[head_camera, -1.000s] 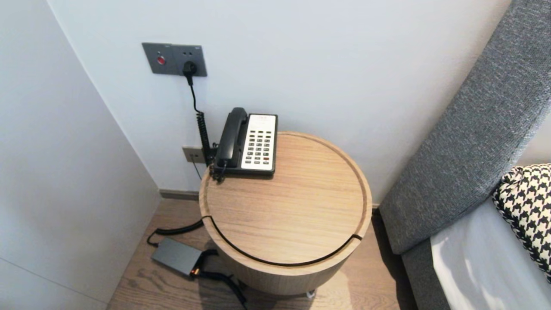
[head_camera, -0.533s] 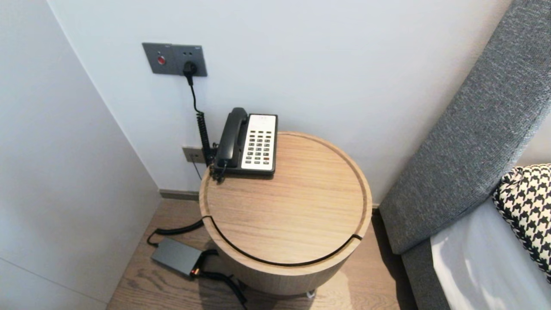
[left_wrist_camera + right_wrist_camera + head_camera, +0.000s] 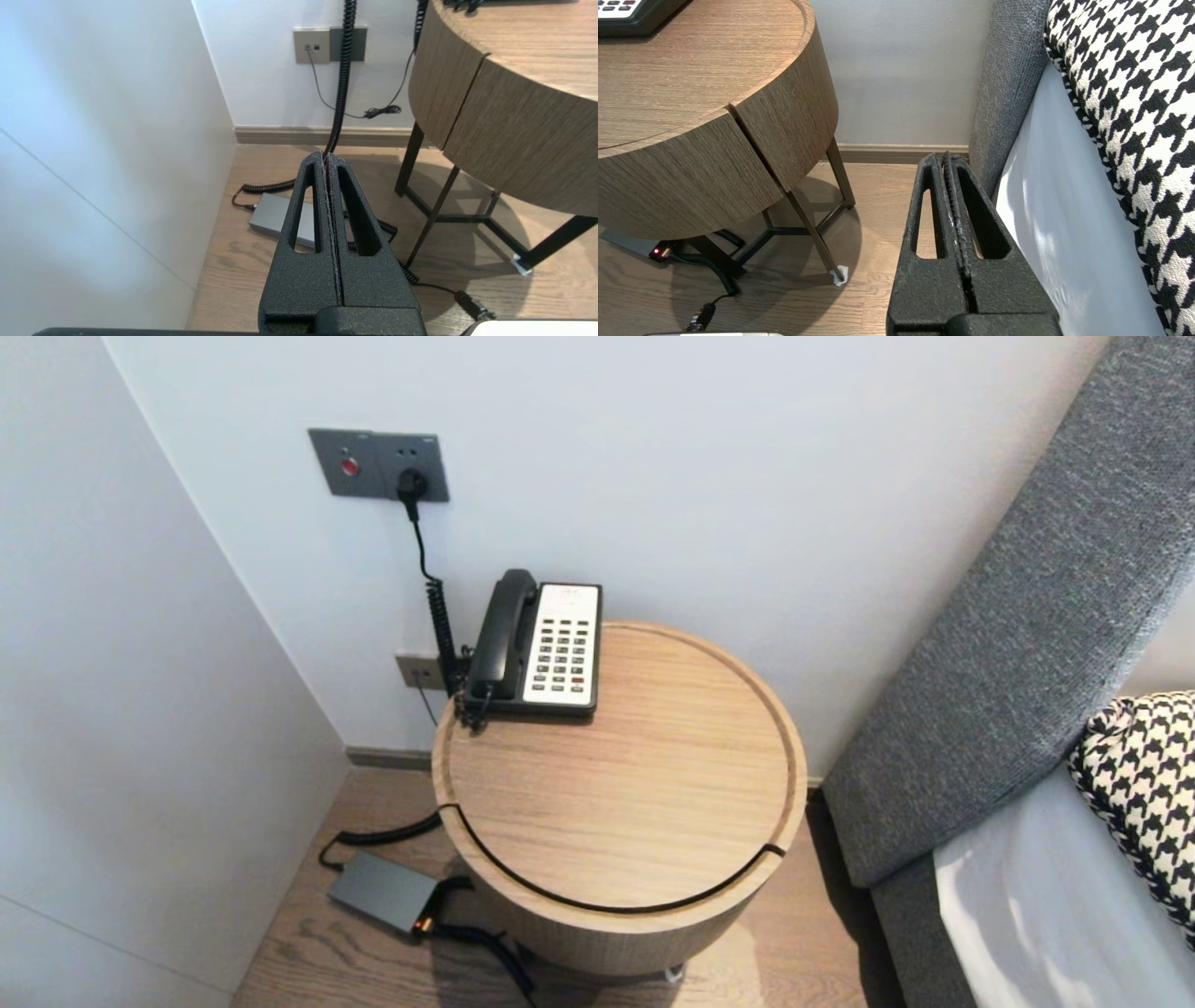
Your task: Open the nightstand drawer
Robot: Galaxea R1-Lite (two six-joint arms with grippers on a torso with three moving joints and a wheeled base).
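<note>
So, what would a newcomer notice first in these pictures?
A black-and-white telephone sits at the back left edge of the round wooden table. A houndstooth pillow lies on the bed at right. Shut, the left gripper hangs near a grey adapter on the floor, the right gripper beside the bed.

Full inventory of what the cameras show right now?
telephone: one, black with white keypad, table top, back left
round table: one, light wood, against the wall
socket panel: one, grey, wall above the telephone
coiled cord: one, black, from panel to floor
adapter box: one, grey, floor left of table
headboard: one, grey, right of table
pillow: one, black-and-white houndstooth, far right
left gripper: one, black, shut, low near adapter box
right gripper: one, black, shut, low beside headboard
</note>
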